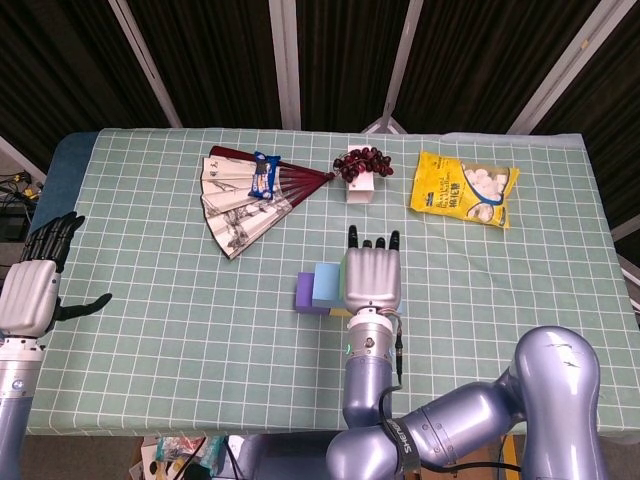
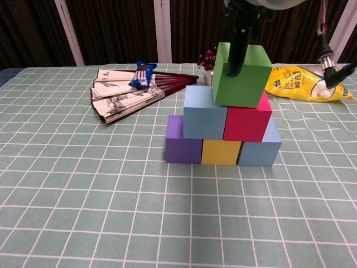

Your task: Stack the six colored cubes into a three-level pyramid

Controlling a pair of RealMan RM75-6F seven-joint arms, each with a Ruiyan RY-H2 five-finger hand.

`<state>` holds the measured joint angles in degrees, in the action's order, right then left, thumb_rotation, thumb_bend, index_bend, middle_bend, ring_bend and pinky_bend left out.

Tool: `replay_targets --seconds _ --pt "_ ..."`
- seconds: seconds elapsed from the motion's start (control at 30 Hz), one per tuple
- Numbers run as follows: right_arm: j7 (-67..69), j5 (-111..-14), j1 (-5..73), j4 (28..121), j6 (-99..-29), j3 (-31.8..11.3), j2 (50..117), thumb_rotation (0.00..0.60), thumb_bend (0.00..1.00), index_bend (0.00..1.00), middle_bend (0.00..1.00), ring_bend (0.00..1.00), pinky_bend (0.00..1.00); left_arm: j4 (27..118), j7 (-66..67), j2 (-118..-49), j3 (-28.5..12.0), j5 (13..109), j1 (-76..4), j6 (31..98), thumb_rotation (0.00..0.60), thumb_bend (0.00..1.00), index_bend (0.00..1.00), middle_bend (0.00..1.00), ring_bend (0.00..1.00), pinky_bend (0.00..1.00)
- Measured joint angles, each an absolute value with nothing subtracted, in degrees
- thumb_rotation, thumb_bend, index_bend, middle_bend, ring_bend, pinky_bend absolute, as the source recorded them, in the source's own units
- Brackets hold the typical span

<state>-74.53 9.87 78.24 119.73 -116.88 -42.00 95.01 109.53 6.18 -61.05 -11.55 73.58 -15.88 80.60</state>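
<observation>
In the chest view a green cube (image 2: 242,78) is at the top of the stack, slightly tilted, over a light blue cube (image 2: 203,120) and a red cube (image 2: 247,124). Below them stand a purple cube (image 2: 183,147), a yellow cube (image 2: 221,152) and another light blue cube (image 2: 262,149). My right hand (image 1: 371,275) grips the green cube from above, a dark finger (image 2: 236,53) lying down its front face. In the head view this hand hides most of the stack. My left hand (image 1: 35,285) hangs at the table's left edge, fingers apart and holding nothing.
A paper fan (image 1: 245,195) with a blue snack packet (image 1: 262,175) on it lies behind the stack to the left. Dark grapes on a white box (image 1: 362,165) and a yellow bag (image 1: 465,188) sit at the back right.
</observation>
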Motion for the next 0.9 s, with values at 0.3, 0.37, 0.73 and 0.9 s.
replay_targets --seconds 0.3,0.37,0.73,0.9 --pt "-74.93 10.84 78.36 119.43 -117.33 -43.26 95.50 0.600 0.33 0.00 0.43 0.21 0.09 109.44 6.13 -61.08 -11.55 73.58 -15.89 80.58 0.600 0.05 0.00 0.01 0.00 0.01" --pt "-74.92 10.93 78.36 119.36 -117.39 -43.48 95.57 0.600 0.33 0.00 0.43 0.21 0.09 109.39 6.12 -61.08 -11.57 73.57 -15.89 80.60 0.600 0.05 0.00 0.01 0.00 0.01" --pt "-75.29 11.22 78.18 118.71 -117.51 -44.08 95.73 0.600 0.33 0.00 0.43 0.21 0.09 109.17 6.11 -61.12 -11.60 73.64 -15.87 80.72 0.600 0.05 0.00 0.01 0.00 0.01" --pt "-75.45 11.04 78.14 118.80 -117.32 -43.99 95.75 0.600 0.33 0.00 0.43 0.21 0.09 109.14 6.11 -61.12 -11.54 73.71 -15.86 80.68 0.600 0.05 0.00 0.01 0.00 0.01"
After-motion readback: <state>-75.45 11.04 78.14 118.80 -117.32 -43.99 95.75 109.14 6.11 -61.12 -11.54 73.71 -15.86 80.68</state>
